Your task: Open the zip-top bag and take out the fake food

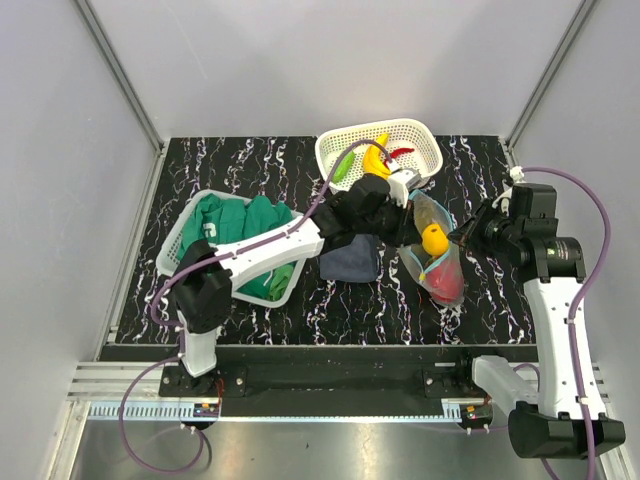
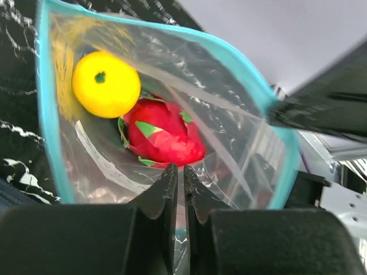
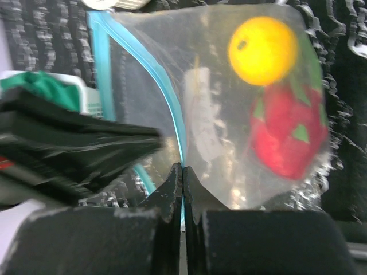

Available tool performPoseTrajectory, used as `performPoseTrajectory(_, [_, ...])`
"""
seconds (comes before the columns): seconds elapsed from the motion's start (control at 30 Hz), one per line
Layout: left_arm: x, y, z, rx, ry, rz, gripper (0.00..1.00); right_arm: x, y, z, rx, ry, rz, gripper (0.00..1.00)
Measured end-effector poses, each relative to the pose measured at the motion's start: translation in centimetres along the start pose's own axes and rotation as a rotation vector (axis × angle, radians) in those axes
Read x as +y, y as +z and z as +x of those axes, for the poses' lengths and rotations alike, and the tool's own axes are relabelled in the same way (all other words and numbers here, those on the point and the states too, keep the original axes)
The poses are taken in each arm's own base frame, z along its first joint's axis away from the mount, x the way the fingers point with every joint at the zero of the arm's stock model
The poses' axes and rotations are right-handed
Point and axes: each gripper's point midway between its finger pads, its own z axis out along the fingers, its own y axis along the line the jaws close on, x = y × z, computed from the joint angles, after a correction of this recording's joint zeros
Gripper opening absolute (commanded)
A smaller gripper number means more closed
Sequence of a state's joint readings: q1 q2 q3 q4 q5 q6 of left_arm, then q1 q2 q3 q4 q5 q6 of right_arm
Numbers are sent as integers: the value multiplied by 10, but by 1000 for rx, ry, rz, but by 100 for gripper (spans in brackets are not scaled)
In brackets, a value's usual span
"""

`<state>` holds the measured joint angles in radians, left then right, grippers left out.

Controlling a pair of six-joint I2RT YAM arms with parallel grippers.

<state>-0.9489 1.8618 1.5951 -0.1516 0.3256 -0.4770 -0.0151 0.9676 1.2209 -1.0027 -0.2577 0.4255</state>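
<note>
The zip-top bag hangs between both grippers right of centre, its teal mouth spread open. Inside lie a small yellow-orange piece and a red-pink round fruit. My left gripper is shut on one lip of the bag, looking in at the yellow piece and the red fruit. My right gripper is shut on the opposite teal strip; through the bag I see the yellow piece and the red fruit. A banana, a green vegetable and a red chili lie in the white basket.
A second white basket at the left holds green clothing. A dark blue folded cloth lies on the black marbled mat, just left of the bag. Grey walls enclose the table.
</note>
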Motion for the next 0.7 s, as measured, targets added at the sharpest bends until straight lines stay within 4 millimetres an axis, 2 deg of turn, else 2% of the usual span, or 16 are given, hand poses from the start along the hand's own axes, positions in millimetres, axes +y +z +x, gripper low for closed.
performPoseTrajectory(0.2, [13, 13, 9, 45, -39, -94, 13, 28, -6, -5, -20, 47, -139, 0])
performPoseTrajectory(0.4, [17, 8, 1, 46, -42, -144, 17, 49, -6, -7, -8, 111, -244, 0])
performPoseTrajectory(0.53, [13, 6, -7, 37, -25, -143, 20, 56, -5, -9, -4, 140, -282, 0])
performPoseTrajectory(0.7, [17, 4, 1, 80, -7, -160, 20, 54, 2, -3, 7, 154, -296, 0])
